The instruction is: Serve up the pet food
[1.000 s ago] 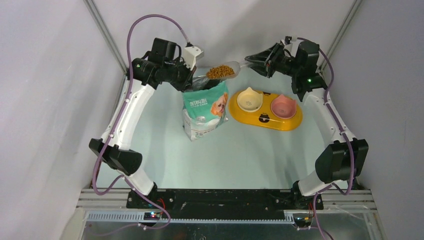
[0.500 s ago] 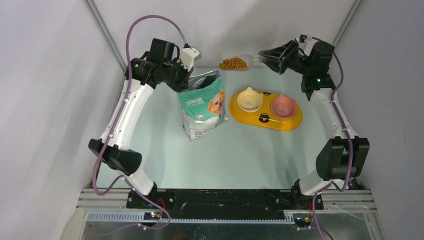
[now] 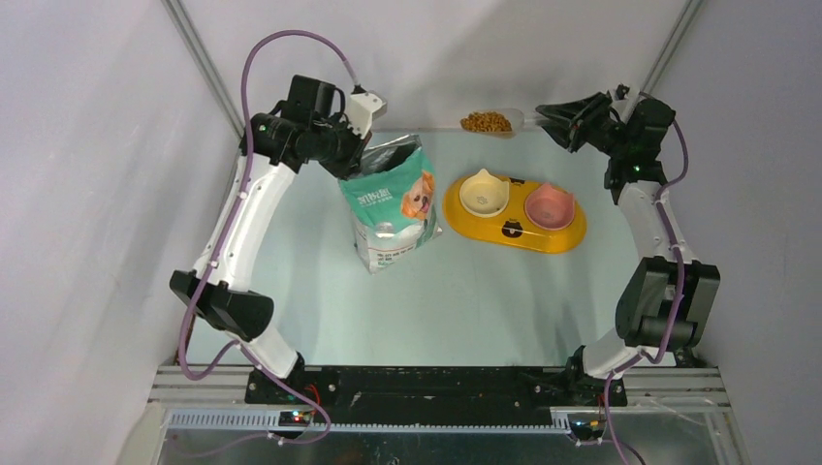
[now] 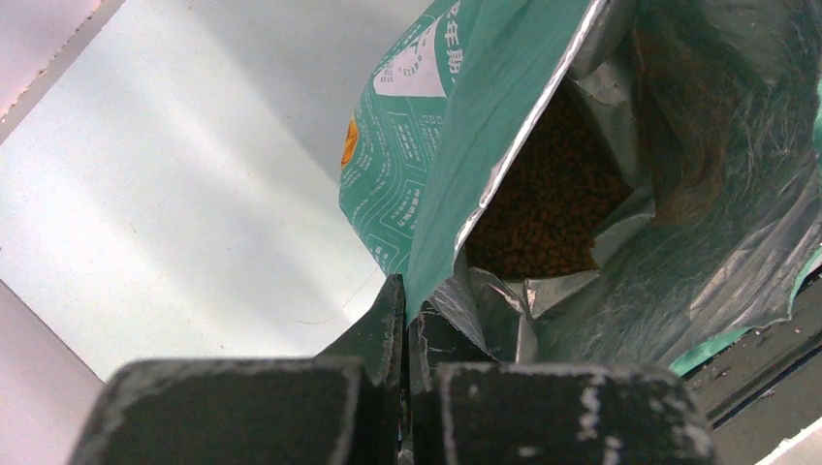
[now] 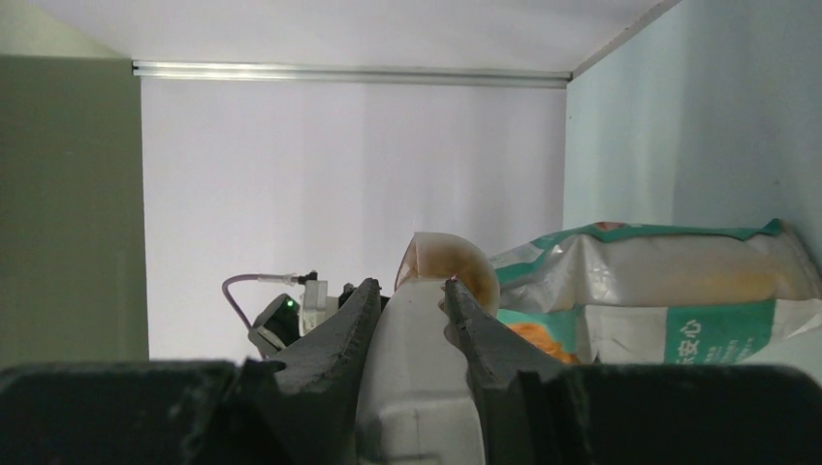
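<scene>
Looked like the carry step, honestly. Gripped the handle of the clear scoop with the right pincer, closed part-way around it, and held it up in the air, roughly level, behind the yellow feeder. Lined up more or less with the cream bowl in the overhead view. Had a decent brown heap of pet food riding in the scoop, plus plenty more down inside the open bag, going by the left wrist view. Pinched the foil rim of that bag with the left pincer, clamped fully closed on it, propping it upright on the desk just left of the feeder. Found nothing in the cream bowl or the pink bowl, so reckoned the scooping done and the pouring not yet started.

Next up, probably: needed to bring the scoop down and toward the near side until right over one bowl, then roll the wrist to tip the kibble out. Called for getting low before tilting, otherwise risked bouncing pellets onto the desk. Couldn't judge the fill from the right wrist view, only saw the scoop's back end between the fingers.
</scene>
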Motion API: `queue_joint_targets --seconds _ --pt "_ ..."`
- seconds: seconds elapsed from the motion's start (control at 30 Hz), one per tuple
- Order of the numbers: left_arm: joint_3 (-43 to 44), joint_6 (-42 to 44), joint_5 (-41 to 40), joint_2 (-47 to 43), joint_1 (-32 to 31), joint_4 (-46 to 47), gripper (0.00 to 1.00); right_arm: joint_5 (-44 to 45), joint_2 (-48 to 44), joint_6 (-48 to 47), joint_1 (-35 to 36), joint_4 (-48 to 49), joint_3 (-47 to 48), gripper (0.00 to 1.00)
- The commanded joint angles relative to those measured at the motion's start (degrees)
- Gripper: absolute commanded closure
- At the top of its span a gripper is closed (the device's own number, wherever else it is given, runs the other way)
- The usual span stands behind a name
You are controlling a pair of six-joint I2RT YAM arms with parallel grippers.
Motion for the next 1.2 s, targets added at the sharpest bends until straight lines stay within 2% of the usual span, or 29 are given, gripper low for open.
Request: queue_joint_targets --seconds 0.0,0.33,0.7,1.17 --pt "-0.9 1.1 -1.7 -3.3 0.8 -2.1 1.00 0.0 0.6 0.6 -1.7 8.4 -2.4 1.00" --pt "-5.6 0.7 -0.5 -5.4 1.1 1.2 1.00 2.0 1.0 -4.1 -5.1 13.8 -12.6 1.00" --pt "-8.0 0.1 1.1 -7.7 1.5 2.1 1.00 5.0 1.8 -13.7 -6.2 9.7 -16.1 1.00" --pt "-9.7 -0.5 2.7 -9.4 2.1 2.5 1.00 9.7 3.0 -20.3 -6.4 6.2 -18.9 1.00"
